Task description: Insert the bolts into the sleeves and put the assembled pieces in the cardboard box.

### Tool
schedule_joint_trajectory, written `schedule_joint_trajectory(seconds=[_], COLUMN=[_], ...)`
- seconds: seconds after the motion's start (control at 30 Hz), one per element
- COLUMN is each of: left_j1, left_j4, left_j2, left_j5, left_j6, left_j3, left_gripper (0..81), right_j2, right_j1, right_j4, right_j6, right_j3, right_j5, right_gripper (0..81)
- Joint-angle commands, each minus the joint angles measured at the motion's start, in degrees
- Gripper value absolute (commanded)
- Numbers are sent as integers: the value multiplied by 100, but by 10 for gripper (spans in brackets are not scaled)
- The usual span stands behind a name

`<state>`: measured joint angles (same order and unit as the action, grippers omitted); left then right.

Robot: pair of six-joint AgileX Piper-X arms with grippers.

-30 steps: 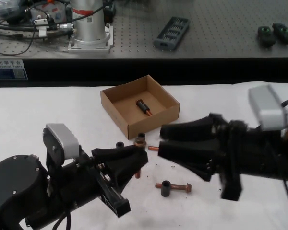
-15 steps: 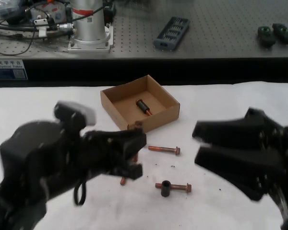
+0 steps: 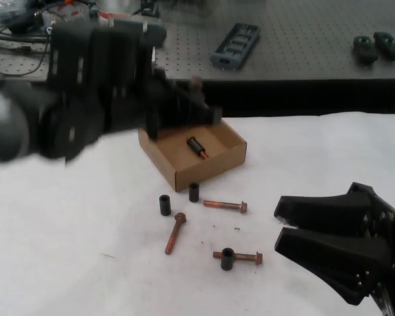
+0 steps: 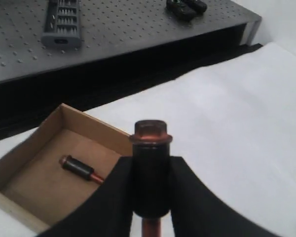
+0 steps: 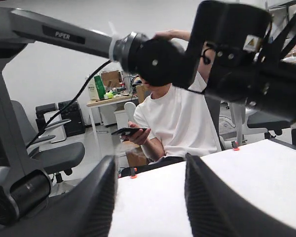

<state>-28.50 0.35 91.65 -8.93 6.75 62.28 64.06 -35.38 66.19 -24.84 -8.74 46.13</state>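
Loose bolts and sleeves lie by the box. My left gripper clamps a black sleeve with a copper bolt; my right gripper gapes.

A white-sheeted bench filled the foreground. Beyond it, at twelve o'clock, stood a grey perforated table with a dark front edge. The right wrist view showed a pale wall, a black office chair and a cluttered desk.

Your box is brown and the cloth is white. The bolts are shiny orange-brown, and the sleeves are black. The grey board has rows of tiny dots.
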Motion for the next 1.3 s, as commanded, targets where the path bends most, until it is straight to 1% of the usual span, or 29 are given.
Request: schedule_joint_trajectory(seconds=[0.0,0.2,0.43,0.63,0.77,1.27], left_j1=[239,463,476,476,476,476], left_j4=[1204,2287,2581,2711,2846,3099], left_j2=[466,1288,2298,3151,3470,3480], left_j5=[86,86,73,73,70,105], left_j6=[-142,-282,-282,-305,-523,-535], left_j3=[1061,2438,3275,3717,3976,4001], left_gripper=[7,7,7,7,7,7], right_j2=[-44,-44,-44,-44,-44,-44], right_j1=[-13,-13,-13,-13,-13,-13], right_j4=[103,103,103,103,103,103], right_j6=[-7,-7,-7,-7,-7,-7], right_j3=[-7,-7,-7,-7,-7,-7], right_j5=[-18,-18,-18,-18,-18,-18], right_gripper=[340,340,340,340,340,340])
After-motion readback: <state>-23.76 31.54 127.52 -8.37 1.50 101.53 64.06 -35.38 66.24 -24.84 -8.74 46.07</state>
